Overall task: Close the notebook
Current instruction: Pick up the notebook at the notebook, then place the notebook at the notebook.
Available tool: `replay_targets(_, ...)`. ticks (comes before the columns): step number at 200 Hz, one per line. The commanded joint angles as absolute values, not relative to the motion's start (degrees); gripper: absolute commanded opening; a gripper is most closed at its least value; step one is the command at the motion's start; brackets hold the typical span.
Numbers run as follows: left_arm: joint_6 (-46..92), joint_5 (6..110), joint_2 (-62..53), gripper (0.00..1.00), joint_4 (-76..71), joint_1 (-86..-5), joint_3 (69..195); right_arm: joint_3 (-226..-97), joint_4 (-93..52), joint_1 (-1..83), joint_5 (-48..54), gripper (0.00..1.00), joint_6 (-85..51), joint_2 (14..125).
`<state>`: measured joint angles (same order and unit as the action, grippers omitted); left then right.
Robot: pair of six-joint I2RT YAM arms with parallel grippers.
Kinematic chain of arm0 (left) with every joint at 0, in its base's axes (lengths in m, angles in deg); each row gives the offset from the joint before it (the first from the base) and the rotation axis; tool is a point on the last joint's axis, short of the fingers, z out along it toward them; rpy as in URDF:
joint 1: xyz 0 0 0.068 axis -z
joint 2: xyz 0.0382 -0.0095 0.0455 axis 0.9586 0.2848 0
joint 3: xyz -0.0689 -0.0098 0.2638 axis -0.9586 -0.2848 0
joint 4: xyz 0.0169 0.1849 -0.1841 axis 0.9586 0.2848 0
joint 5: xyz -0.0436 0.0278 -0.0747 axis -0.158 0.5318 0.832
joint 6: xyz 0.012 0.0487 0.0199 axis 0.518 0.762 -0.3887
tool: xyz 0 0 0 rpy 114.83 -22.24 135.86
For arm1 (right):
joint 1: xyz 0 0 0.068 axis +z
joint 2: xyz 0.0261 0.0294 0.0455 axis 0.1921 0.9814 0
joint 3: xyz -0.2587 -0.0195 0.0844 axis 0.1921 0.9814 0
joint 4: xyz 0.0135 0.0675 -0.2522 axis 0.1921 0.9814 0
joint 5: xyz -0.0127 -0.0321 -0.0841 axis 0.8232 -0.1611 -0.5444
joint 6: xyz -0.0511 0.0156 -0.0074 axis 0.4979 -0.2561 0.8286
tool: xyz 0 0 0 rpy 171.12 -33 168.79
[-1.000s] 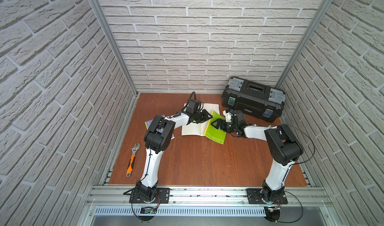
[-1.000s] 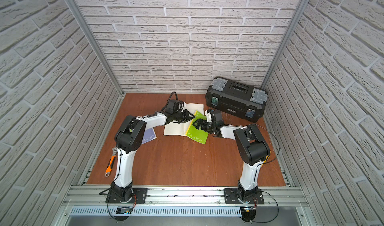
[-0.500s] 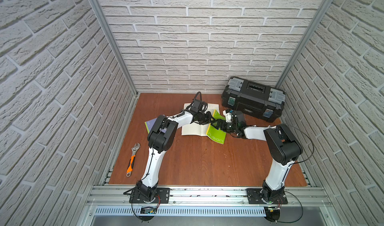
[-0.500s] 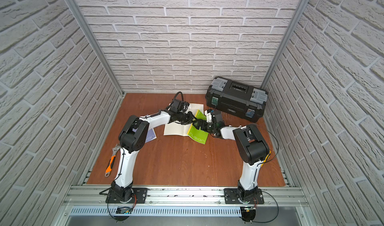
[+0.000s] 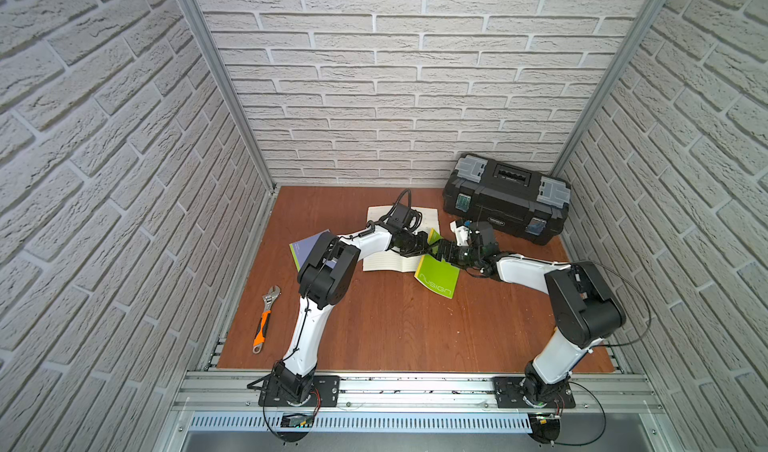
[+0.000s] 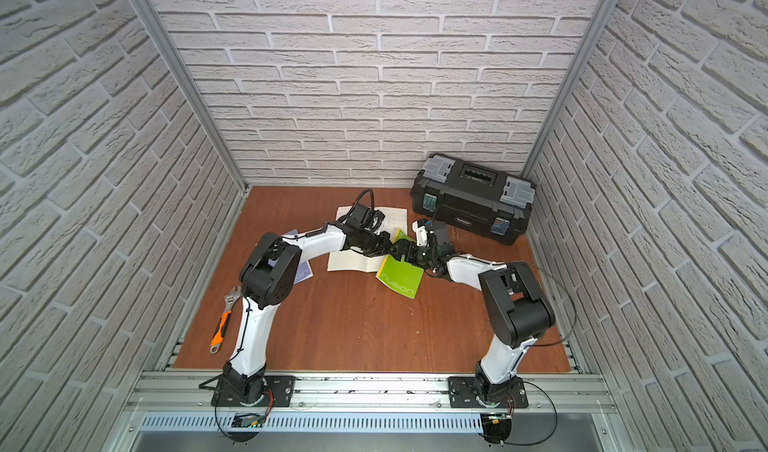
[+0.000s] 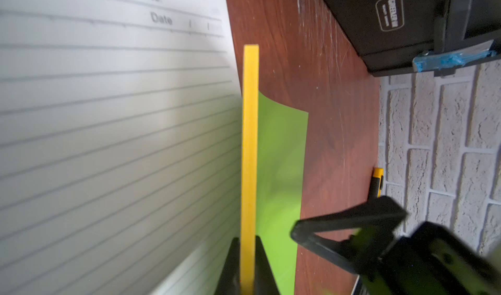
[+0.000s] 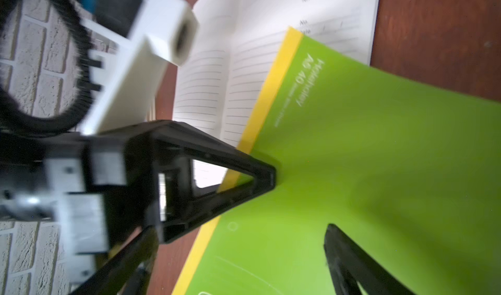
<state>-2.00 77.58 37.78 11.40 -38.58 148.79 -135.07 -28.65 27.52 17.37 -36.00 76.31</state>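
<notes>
The notebook (image 5: 384,261) lies open at the back middle of the table, white lined pages (image 7: 108,117) up. Its green cover (image 5: 438,277) (image 6: 400,276) with a yellow edge strip (image 7: 250,144) stands raised and bent on the right side. My left gripper (image 7: 247,266) (image 5: 427,244) is shut on that yellow edge, which is pinched between both black fingers. My right gripper (image 8: 238,258) (image 5: 444,251) is open just above the green cover (image 8: 366,171), tip to tip with the left gripper (image 8: 271,177), its fingers spread wide.
A black toolbox (image 5: 505,198) stands at the back right, close behind the right gripper. A wrench with an orange handle (image 5: 264,319) lies near the left edge. A purple and green booklet (image 5: 300,246) lies under the left arm.
My left gripper has moved right from over the pages to the cover's edge and shut on it. The right arm's elbow has swung right and toward the front, and its gripper has risen a little.
</notes>
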Motion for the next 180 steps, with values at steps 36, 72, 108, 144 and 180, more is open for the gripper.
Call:
replay_targets(36,-6.5,80.4,27.1,0.00,1.5,-38.1,145.3,-133.8,-15.9,27.9,13.1,0.96,-31.5,57.4)
replay_targets(72,-8.4,79.5,19.7,0.00,-1.3,-38.5,141.2,-128.7,-14.0,27.8,9.6,0.97,-32.3,47.6)
replay_targets(108,-6.4,76.9,11.7,0.00,1.2,-40.8,136.0,-125.2,-11.8,27.8,9.1,0.97,-32.4,43.0)
replay_targets(144,-4.9,75.7,3.6,0.00,3.3,-44.6,130.0,-122.7,-12.8,27.8,9.4,0.97,-33.2,42.3)
replay_targets(180,-3.1,73.7,-5.8,0.00,7.4,-49.5,124.8,-120.9,-14.9,27.8,10.6,0.97,-34.2,43.1)
